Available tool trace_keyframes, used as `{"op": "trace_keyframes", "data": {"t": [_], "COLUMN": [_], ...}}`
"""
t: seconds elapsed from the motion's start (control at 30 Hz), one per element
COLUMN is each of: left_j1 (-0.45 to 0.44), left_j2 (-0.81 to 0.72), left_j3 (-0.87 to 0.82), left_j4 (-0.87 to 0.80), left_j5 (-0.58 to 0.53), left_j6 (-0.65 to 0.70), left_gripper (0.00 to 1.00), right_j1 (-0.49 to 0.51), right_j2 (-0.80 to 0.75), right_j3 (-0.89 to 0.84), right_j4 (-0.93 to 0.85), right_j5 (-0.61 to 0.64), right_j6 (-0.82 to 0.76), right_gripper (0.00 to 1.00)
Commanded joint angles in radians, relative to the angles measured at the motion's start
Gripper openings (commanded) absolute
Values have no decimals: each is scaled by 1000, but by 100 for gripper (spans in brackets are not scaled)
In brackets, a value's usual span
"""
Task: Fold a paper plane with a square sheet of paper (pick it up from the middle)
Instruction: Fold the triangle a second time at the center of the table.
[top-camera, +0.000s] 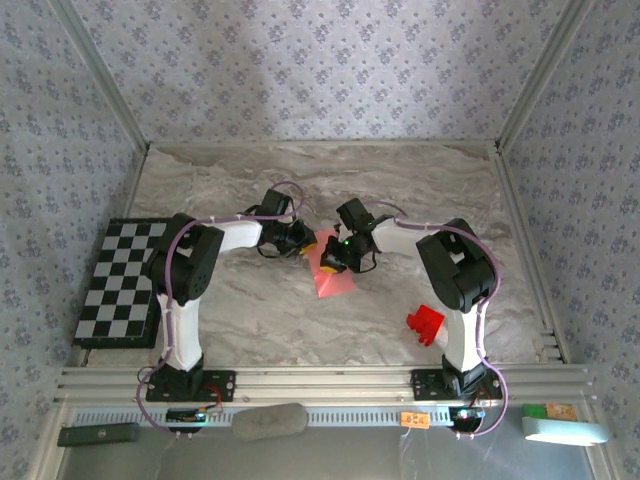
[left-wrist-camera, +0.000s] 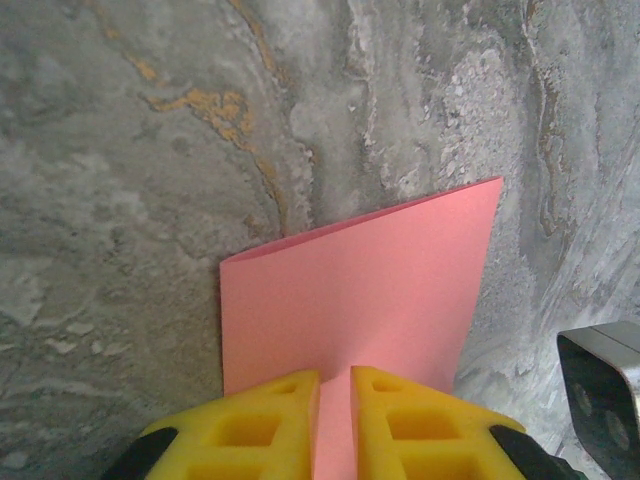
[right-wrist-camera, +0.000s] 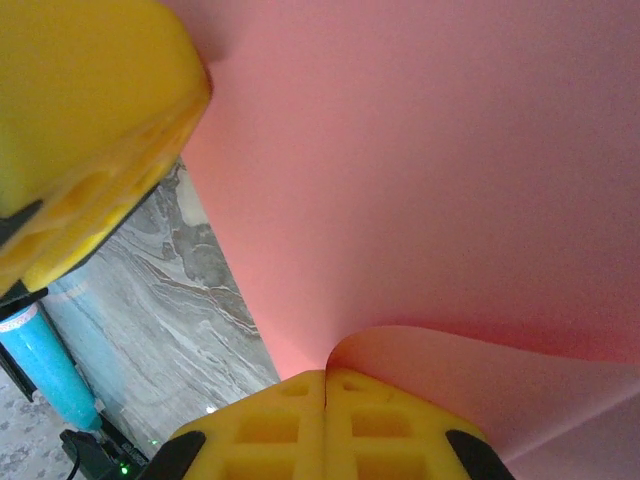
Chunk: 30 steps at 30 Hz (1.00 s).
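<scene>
Pinching square sheet of paper (top-camera: 333, 280), right tool (right-wrist-camera: 325, 380)

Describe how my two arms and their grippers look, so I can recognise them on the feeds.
The left arm and right arm match: bulky black joint housings, white links, a thin lilac cable looped along each. The left gripper and right gripper both have yellow fingers with moulded rectangular pockets, on black mounts. A green light glows by the right arm's wrist.
</scene>
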<state>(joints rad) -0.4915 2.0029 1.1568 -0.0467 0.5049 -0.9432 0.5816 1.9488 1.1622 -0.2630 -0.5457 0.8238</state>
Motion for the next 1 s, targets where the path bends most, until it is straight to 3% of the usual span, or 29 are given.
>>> {"op": "trace_keyframes", "data": {"t": [0.0, 0.97], "left_j1": [-10, -9], "left_j2": [51, 57], "left_j3": [-21, -19], "left_j4": [-51, -53], "left_j5": [-25, -25], "left_j6": [0, 0], "left_gripper": [17, 17], "right_j1": [4, -1], "right_j2": [10, -7], "right_j3": [-19, -23], "right_j4": [35, -24], "right_j5": [-2, 35], "right_j6": [26, -5], "right_gripper": [2, 2]}}
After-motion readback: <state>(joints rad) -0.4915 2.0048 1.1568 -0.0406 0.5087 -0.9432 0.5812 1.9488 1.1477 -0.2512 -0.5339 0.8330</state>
